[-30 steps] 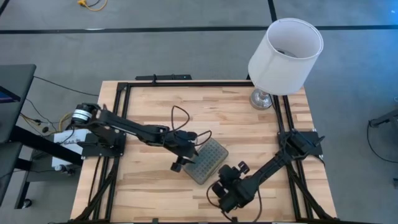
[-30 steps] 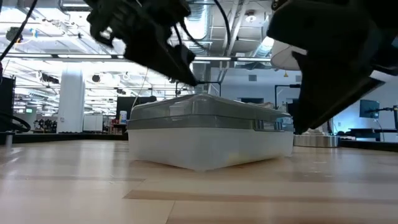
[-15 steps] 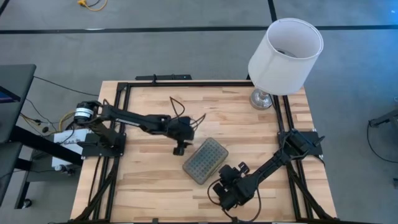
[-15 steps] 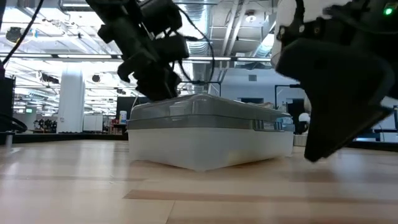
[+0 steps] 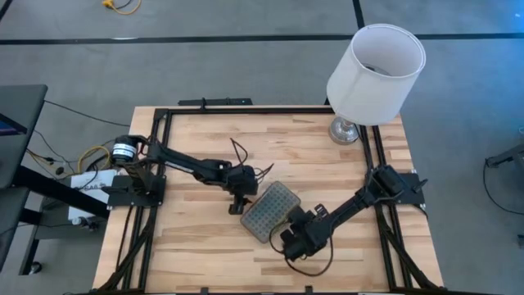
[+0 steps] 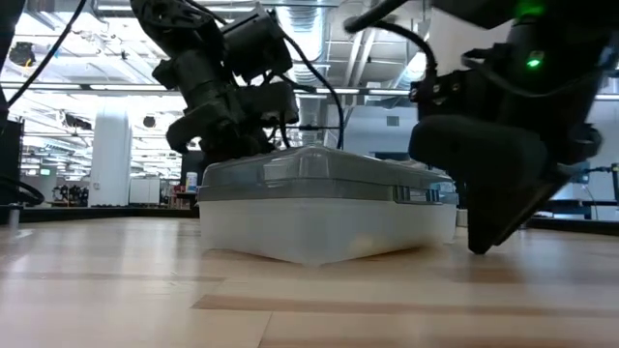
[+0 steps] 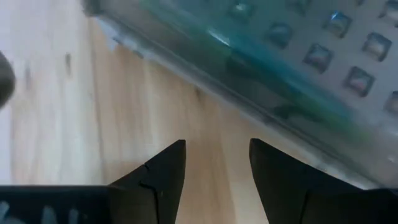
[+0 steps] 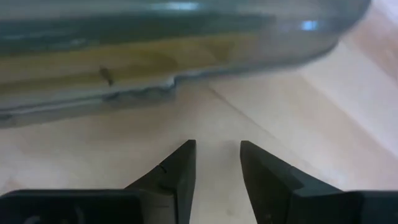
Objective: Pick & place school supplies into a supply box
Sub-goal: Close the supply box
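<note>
The supply box [image 5: 268,211] lies shut and slantwise on the wood at mid-table, flat on its clear base, with its grey dotted lid [image 7: 323,43] on top. Dim greenish shapes [image 7: 261,68] and a yellowish tint [image 8: 124,68] show through its walls; I cannot make out single school supplies. My left gripper [image 5: 237,202] stands open, pointing down at bare wood beside the box's left long side [image 7: 217,144]. My right gripper [image 5: 289,238] is open too, low over the wood just off the box's near right side [image 8: 216,144].
A white lampshade on a metal foot [image 5: 375,74] stands at the table's far right corner. Black frame rails [image 5: 155,164] run along the table's edges. Bare wood lies to the box's near left [image 5: 188,246] and far side [image 5: 311,156].
My left gripper has come down from above the box's left part to the wood beside its left side, tipping steeper. My right gripper has moved from the table's near edge toward the box and sunk to just off its near right side. The box has not moved.
</note>
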`<state>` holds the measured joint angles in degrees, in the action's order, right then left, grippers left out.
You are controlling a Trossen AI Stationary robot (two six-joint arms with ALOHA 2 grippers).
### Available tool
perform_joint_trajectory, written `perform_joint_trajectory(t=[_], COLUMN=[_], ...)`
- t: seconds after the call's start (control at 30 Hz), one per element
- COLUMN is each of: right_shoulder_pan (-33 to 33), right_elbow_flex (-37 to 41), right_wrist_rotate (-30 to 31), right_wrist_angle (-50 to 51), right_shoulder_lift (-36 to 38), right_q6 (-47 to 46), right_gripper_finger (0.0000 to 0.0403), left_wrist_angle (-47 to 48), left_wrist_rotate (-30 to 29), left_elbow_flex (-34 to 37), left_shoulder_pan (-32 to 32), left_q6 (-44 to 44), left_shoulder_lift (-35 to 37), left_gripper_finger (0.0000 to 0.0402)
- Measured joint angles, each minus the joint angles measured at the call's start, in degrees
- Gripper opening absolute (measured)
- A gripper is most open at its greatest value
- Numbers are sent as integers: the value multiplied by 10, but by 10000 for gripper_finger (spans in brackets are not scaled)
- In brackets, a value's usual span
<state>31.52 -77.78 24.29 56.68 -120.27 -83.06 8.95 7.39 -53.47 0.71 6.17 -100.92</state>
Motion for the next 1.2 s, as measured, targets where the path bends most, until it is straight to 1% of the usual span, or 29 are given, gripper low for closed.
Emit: perform_joint_trajectory(t=[0.13,0.3,0.4,0.63,0.8,0.97,1.2], right_shoulder_pan=[-18,-39,-47,-62,-75,-92,-113], right_elbow_flex=[1,2,3,3,3,2,1], right_wrist_rotate=[6,10,15,15,13,-4,-13], right_wrist_angle=[-7,-30,-48,-78,-100,-107,-113], right_shoulder_lift=[-1,-1,-1,-1,-1,0,0], right_q6=[72,196,255,349,409,472,560], right_gripper_finger=[120,120,120,120,120,119,92], left_wrist_angle=[5,6,6,8,12,13,13], left_wrist_rotate=[-1,-2,-2,-12,-38,-65,-92], left_elbow_flex=[0,3,3,3,3,4,4], left_shoulder_pan=[18,49,65,96,117,129,142], left_q6=[-11,-29,-38,-65,-94,-135,-187], left_shoulder_lift=[-1,-1,-1,-1,-1,-1,-1], left_gripper_finger=[174,174,174,174,174,174,174])
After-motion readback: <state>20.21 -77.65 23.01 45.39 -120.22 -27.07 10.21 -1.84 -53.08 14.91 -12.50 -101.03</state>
